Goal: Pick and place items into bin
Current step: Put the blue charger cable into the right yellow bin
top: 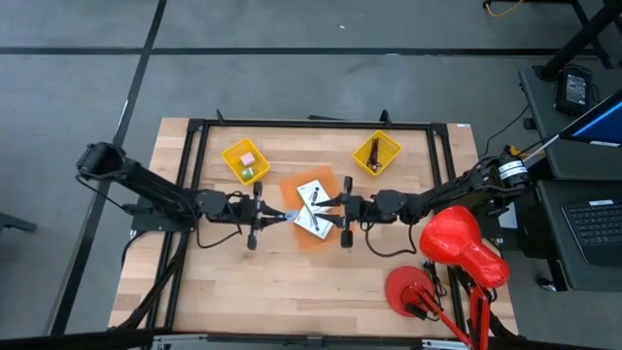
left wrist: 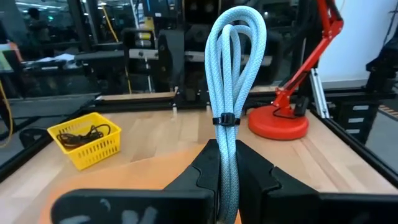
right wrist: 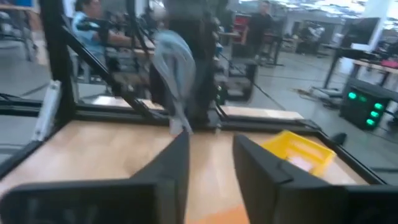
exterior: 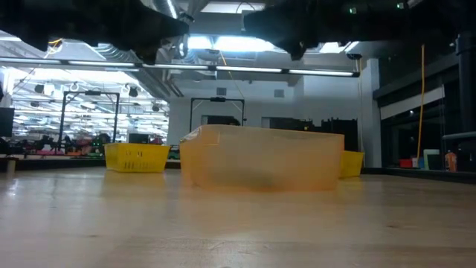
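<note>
Our left gripper [left wrist: 227, 180] is clamped on a looped pale-blue cord [left wrist: 233, 74], holding it upright over the orange bin [top: 313, 216] at table centre; our right gripper [right wrist: 211, 155] faces it, fingers parted, gripping nothing

pale blue cord bundle [left wrist: 233, 81] | looped, tied, upright | above orange bin [top: 292, 190]

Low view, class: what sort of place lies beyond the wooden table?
Probably a robotics lab or workshop hall: rows of ceiling strip lights, black metal frame rigs and cluttered workbenches stand behind the translucent orange bin.
</note>
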